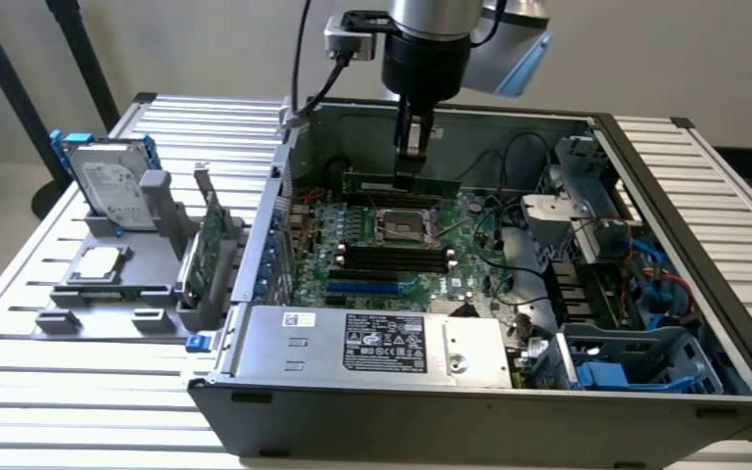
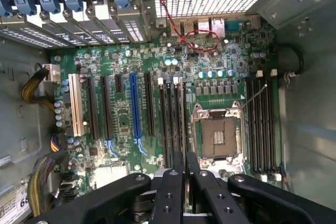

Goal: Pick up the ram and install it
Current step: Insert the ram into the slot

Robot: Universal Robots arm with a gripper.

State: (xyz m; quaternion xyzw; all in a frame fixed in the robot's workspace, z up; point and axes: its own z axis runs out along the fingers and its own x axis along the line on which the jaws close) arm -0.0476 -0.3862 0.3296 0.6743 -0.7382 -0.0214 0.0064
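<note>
The gripper (image 1: 410, 174) hangs inside the case (image 1: 350, 397), jaws clamped on the middle of the ram (image 1: 365, 182). The ram is level above the board (image 1: 474, 279). Its long axis runs across the exterior view, parallel to the black slots (image 1: 390, 258) below.

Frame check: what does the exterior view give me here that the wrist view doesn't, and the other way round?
Exterior view: the ram, gripped above the motherboard; the hard drive standing on a grey rack. Wrist view: the white slot and a yellow-black cable bundle. Both: the gripper, the empty CPU socket, the black memory slots.
</note>
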